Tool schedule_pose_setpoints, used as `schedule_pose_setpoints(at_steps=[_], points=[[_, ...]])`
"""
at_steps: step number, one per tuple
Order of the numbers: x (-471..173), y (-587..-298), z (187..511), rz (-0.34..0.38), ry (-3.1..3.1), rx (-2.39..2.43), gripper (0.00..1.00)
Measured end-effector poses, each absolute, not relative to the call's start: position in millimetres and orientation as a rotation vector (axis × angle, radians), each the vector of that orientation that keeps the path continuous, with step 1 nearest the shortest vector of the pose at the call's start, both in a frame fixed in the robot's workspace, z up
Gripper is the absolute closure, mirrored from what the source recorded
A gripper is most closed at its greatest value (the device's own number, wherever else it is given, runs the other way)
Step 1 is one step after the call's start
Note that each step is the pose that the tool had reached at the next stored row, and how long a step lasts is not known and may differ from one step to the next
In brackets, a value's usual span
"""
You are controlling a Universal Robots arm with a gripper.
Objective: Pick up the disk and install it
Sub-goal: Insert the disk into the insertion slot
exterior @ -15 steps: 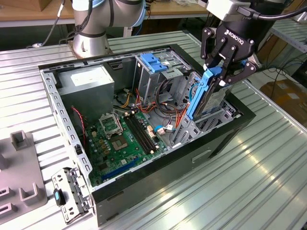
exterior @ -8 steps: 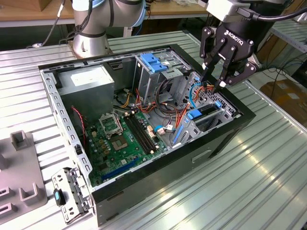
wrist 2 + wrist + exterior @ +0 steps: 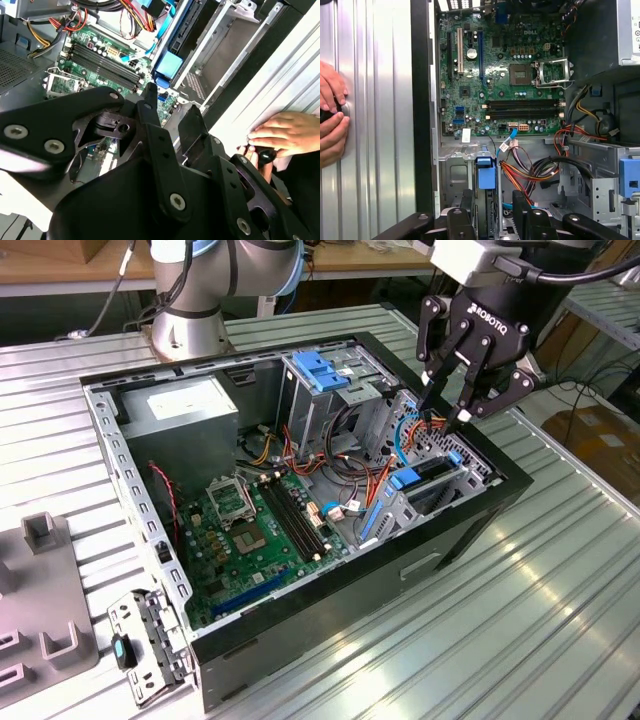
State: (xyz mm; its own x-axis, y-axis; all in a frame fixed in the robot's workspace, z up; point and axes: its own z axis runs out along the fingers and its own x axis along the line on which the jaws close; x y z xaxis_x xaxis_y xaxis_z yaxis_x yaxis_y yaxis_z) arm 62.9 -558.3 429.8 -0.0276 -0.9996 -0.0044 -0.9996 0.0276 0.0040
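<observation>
The disk (image 3: 432, 472) sits edge-up in the drive bay at the side of the open computer case (image 3: 300, 630) on the exterior view's right. Its blue rail tab (image 3: 486, 176) shows at the bay's mouth, and the same tab (image 3: 168, 66) shows in the second wrist view. My gripper (image 3: 447, 405) hangs just above that bay, open, with nothing held. In the first wrist view its black fingers (image 3: 465, 202) stand either side of the blue tab, above it.
A grey power supply box (image 3: 185, 410), a metal cage with a blue top (image 3: 320, 375), the motherboard (image 3: 250, 530) and loose cables (image 3: 345, 480) lie inside the case. A person's hands (image 3: 330, 120) rest on the ribbed table beside the case. A metal bracket (image 3: 150, 640) lies near the front corner.
</observation>
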Motion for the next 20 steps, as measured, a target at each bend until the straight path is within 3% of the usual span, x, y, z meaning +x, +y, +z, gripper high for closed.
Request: schedule_pose_setpoints(at_steps=[3, 5, 6, 8, 20], points=[[66.4, -558.3, 427.5, 0.01, 2.251, -2.19, 0.64], [71.0, -558.3, 424.2, 0.01, 2.252, -2.19, 0.76], [72.9, -558.4, 422.2, 0.01, 2.251, -2.19, 0.76], [77.0, -558.3, 417.2, 0.01, 2.251, -2.19, 0.88], [97.2, -558.7, 390.4, 0.01, 2.251, -2.19, 0.88]])
